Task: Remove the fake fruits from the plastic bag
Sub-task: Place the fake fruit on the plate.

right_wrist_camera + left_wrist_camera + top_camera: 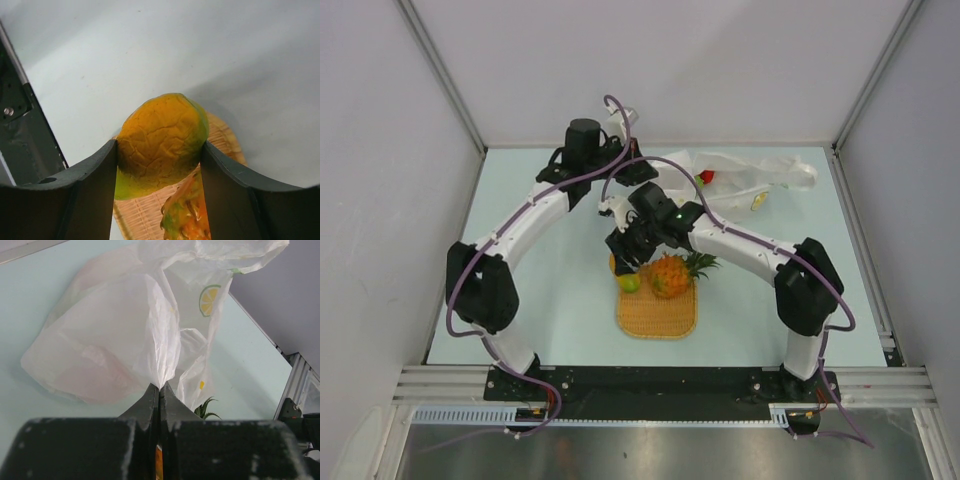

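Top view: the yellow-orange-green toy mango (629, 283) is mostly hidden under the right gripper (626, 268), only a green-yellow edge shows. The flat woven orange mat (660, 315) is partly covered by the spiky orange-yellow toy pineapple (670, 275). Left end of the thin translucent white plastic bag (750, 172) is lost behind the arms. The glossy red piece (706, 178) at it is too small to identify.

Left wrist view: the bag's top is cut by the frame. Only the pineapple's leaf tips show past the left gripper (159, 389). The orange sliver (158, 460) between its jaws is unidentifiable.

Right wrist view: the pineapple is blurred and cut off at the bottom.

Left gripper (159, 387) pinched on plastic bag (107, 330); right gripper (159, 150) clamping mango (161, 125); elbows bent.
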You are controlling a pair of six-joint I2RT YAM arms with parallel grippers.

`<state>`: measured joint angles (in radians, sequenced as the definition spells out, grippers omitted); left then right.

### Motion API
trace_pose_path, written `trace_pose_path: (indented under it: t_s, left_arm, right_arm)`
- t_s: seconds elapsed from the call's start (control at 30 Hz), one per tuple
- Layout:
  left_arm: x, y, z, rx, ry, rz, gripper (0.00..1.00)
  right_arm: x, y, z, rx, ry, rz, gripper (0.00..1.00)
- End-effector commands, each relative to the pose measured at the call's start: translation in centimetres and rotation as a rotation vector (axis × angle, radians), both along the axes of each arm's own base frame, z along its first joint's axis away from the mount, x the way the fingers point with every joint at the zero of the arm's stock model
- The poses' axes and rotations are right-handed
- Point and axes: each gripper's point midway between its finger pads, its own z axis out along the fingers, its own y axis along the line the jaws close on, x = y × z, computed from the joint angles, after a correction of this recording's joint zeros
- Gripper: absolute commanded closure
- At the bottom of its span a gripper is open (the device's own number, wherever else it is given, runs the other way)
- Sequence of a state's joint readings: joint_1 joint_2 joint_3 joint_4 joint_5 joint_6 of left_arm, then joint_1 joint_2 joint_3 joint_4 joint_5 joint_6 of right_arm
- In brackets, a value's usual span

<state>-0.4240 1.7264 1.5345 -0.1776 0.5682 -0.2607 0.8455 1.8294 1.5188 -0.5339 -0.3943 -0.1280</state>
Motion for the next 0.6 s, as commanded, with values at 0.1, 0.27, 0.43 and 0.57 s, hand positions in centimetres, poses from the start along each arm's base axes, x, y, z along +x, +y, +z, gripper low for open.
trace_pose_path:
  t_s: [0.1,0.27,0.43,0.57]
  left_arm:
    - [-2.0,1.5,4.3,-0.073,-0.096,-0.002,0.99]
    - [-2.7,1.5,5.3,-0.085,-0.121,-0.025,1.00]
    - [-3.4,1.7,5.9,-0.108,-0.135,-0.011,1.00]
    - [-3.8,2.0,5.5,-0.093,-0.143,-0.012,1.00]
  right_arm:
    - [1.7,2.9,-1.1,-0.019,-0.095,-0.126,0.80]
    - [0.8,2.6,-3.7,-0.099,-0.072,-0.134,0.79]
    - [1.9,2.0,-3.7,-0.109,-0.094,-0.182,0.78]
    - [1.5,1.7,-4.6,-0.126,-0.077,-0.181,0.75]
